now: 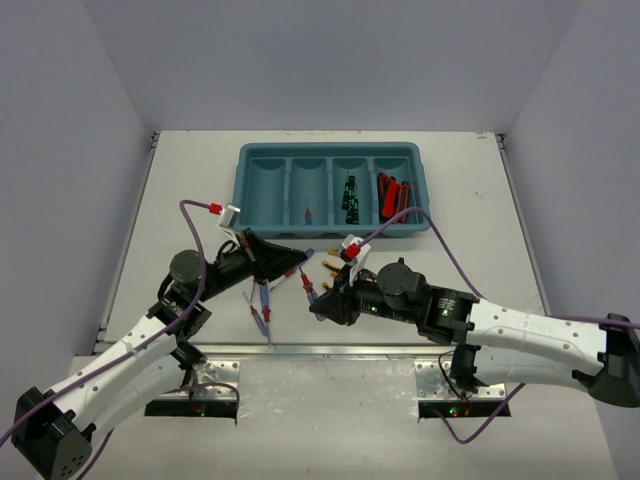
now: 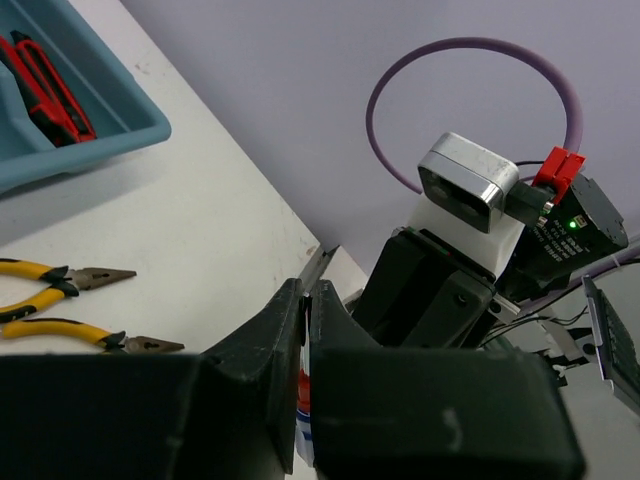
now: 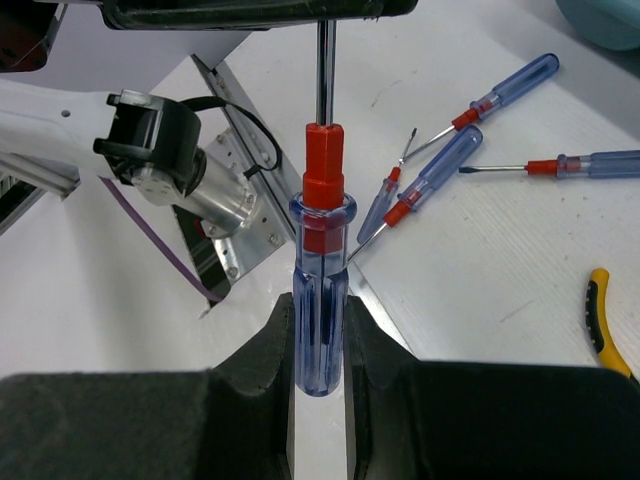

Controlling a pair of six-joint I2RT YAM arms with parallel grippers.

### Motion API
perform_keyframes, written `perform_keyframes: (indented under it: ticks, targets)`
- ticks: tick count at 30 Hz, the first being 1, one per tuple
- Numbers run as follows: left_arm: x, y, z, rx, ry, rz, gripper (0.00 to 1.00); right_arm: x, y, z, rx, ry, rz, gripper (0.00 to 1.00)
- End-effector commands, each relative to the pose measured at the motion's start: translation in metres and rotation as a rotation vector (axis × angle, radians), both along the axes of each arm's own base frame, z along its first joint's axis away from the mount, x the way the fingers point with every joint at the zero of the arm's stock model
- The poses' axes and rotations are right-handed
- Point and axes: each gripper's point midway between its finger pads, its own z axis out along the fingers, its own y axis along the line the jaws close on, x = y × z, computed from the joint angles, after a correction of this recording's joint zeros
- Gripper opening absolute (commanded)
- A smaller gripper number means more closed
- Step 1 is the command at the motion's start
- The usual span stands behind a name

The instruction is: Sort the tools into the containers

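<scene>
The right gripper (image 3: 320,318) clamps a blue-and-red-handled screwdriver (image 3: 322,190) by its handle, while the left gripper (image 2: 306,300) is pinched shut on the same tool's bare metal shaft.

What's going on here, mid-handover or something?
Looks like a handover. The right gripper clamps the handle of a blue-handled screwdriver, and the left gripper is shut on its shaft. More blue screwdrivers and yellow pliers lie loose on the table. In the teal tray, black-and-green screwdrivers lie in the third compartment from the left and red utility knives in the fourth.
</scene>
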Motion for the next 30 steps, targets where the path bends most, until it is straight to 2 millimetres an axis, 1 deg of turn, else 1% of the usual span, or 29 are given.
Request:
perform_keyframes:
  ticks: [1, 2, 3, 5, 6, 7, 8, 10, 11, 13, 15, 16, 17, 18, 20, 21, 22, 24, 25, 26, 27, 28, 29, 30]
  targets:
    - [0.006, 0.000, 0.005, 0.032, -0.024, 0.024, 0.00, 0.008, 0.010, 0.040, 0.104, -0.063, -0.012, 0.02]
    - [0.011, 0.001, 0.002, 0.051, -0.013, 0.045, 0.00, 0.010, 0.008, 0.039, 0.103, -0.065, -0.021, 0.08]
    - [0.017, 0.001, -0.002, 0.068, 0.003, 0.070, 0.00, 0.011, 0.006, 0.038, 0.098, -0.066, -0.034, 0.23]
    - [0.029, 0.002, -0.010, 0.121, 0.049, 0.112, 0.00, 0.015, 0.001, 0.038, 0.096, -0.063, -0.070, 0.59]
    - [0.036, 0.003, -0.014, 0.150, 0.070, 0.138, 0.00, 0.019, -0.004, 0.037, 0.090, -0.060, -0.107, 0.81]
    - [0.041, 0.005, -0.017, 0.167, 0.083, 0.163, 0.00, 0.024, -0.010, 0.034, 0.079, -0.060, -0.148, 0.96]
    - [0.048, 0.006, -0.020, 0.191, 0.098, 0.189, 0.00, 0.029, -0.016, 0.032, 0.064, -0.059, -0.185, 0.99]
    - [0.068, 0.013, -0.031, 0.278, 0.150, 0.278, 0.00, 0.039, -0.034, 0.024, 0.011, -0.057, -0.281, 0.99]
    - [0.079, 0.018, -0.041, 0.352, 0.198, 0.325, 0.00, 0.044, -0.043, 0.022, -0.011, -0.052, -0.331, 0.99]
    - [0.099, 0.031, -0.049, 0.440, 0.233, 0.436, 0.00, 0.050, -0.064, 0.013, -0.084, -0.044, -0.417, 0.99]
    - [0.117, 0.045, -0.053, 0.531, 0.277, 0.547, 0.00, 0.055, -0.083, 0.015, -0.100, -0.046, -0.496, 0.99]
    - [0.128, 0.056, -0.050, 0.591, 0.305, 0.618, 0.00, 0.056, -0.095, 0.020, -0.089, -0.050, -0.533, 0.99]
    - [0.140, 0.063, -0.061, 0.652, 0.329, 0.680, 0.00, 0.056, -0.100, 0.018, -0.091, -0.053, -0.543, 0.99]
    - [0.152, 0.063, -0.057, 0.687, 0.331, 0.702, 0.00, 0.054, -0.105, 0.019, -0.072, -0.055, -0.546, 0.99]
    - [0.177, 0.061, -0.043, 0.733, 0.304, 0.731, 0.00, 0.051, -0.112, 0.025, -0.036, -0.059, -0.549, 0.99]
    - [0.188, 0.060, -0.031, 0.738, 0.285, 0.746, 0.00, 0.051, -0.114, 0.024, -0.037, -0.058, -0.552, 0.99]
    - [0.201, 0.060, -0.015, 0.735, 0.257, 0.772, 0.00, 0.050, -0.119, 0.021, -0.048, -0.057, -0.557, 0.99]
    - [0.223, 0.060, -0.021, 0.810, 0.237, 0.786, 0.00, 0.049, -0.128, 0.019, -0.060, -0.057, -0.577, 0.99]
    - [0.238, 0.056, -0.010, 0.804, 0.198, 0.794, 0.00, 0.049, -0.132, 0.019, -0.062, -0.056, -0.586, 0.99]
    - [0.253, 0.052, -0.011, 0.825, 0.171, 0.793, 0.00, 0.048, -0.135, 0.018, -0.063, -0.057, -0.592, 0.99]
    - [0.265, 0.049, -0.018, 0.854, 0.156, 0.783, 0.00, 0.048, -0.138, 0.018, -0.061, -0.058, -0.595, 0.99]
    - [0.275, 0.047, -0.019, 0.861, 0.141, 0.775, 0.00, 0.047, -0.140, 0.019, -0.055, -0.059, -0.596, 0.99]
    - [0.286, 0.044, -0.010, 0.851, 0.117, 0.776, 0.00, 0.046, -0.142, 0.020, -0.053, -0.059, -0.596, 0.99]
    - [0.297, 0.040, -0.007, 0.854, 0.100, 0.770, 0.00, 0.046, -0.144, 0.019, -0.055, -0.059, -0.600, 0.99]
